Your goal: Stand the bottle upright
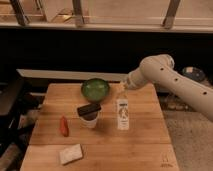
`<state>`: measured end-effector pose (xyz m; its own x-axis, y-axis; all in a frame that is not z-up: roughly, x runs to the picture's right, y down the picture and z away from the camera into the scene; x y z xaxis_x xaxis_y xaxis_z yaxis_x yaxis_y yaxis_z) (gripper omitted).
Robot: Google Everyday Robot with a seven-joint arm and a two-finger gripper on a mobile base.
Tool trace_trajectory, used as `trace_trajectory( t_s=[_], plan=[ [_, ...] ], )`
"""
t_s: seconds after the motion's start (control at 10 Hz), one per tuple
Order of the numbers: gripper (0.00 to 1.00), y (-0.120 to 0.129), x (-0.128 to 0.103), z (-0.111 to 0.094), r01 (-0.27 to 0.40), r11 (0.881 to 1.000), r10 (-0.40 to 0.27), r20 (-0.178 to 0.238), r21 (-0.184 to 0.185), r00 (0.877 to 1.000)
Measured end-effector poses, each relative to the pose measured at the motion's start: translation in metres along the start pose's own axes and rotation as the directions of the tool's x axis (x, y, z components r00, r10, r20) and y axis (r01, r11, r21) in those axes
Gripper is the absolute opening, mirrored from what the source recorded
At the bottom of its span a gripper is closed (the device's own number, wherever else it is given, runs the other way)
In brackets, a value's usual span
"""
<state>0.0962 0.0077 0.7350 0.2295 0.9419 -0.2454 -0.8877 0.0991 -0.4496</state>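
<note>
The claw (124, 89) hangs over the middle of the wooden worktop (145, 145), its 2 fingers closed tight on the cap end of the bottle (122, 115). The bottle stands about upright, its base on the worktop, just right of the white cup (89, 116) with a black lid. The green bowl (95, 89) sits at the far side, left of the claw. A red object (64, 126) lies left of the cup.

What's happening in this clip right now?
The robot's gripper is closed on the cap end of the small whitish bottle, which stands roughly upright on the wooden table, right of a white cup with a black lid. A green bowl sits behind them; a red object and a pale block lie front left, untouched.
</note>
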Motion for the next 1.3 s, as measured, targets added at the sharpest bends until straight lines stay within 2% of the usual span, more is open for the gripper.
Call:
trace_trajectory(
  t_s=[0.1, 0.2, 0.4, 0.6, 0.9, 1.1, 1.3],
  plan=[
    [0.00, 0.000, -0.001, 0.001, 0.007, 1.000, -0.007, 0.002, 0.004, 1.000],
    [0.00, -0.005, -0.008, 0.001, 0.026, 0.999, -0.027, 0.020, 0.029, 0.999],
    [0.00, -0.022, -0.027, 0.000, 0.057, 0.995, -0.063, 0.082, 0.083, 0.995],
    [0.00, -0.034, -0.044, -0.001, 0.051, 0.994, -0.067, 0.156, 0.101, 0.986],
    [0.00, -0.048, -0.053, 0.005, 0.015, 0.996, -0.033, 0.220, 0.084, 0.975],
    [0.00, -0.050, -0.058, 0.008, 0.020, 0.998, -0.035, 0.250, 0.062, 0.968],
    [0.00, -0.044, -0.064, 0.011, 0.046, 0.999, -0.046, 0.295, 0.008, 0.954]
  ],
)
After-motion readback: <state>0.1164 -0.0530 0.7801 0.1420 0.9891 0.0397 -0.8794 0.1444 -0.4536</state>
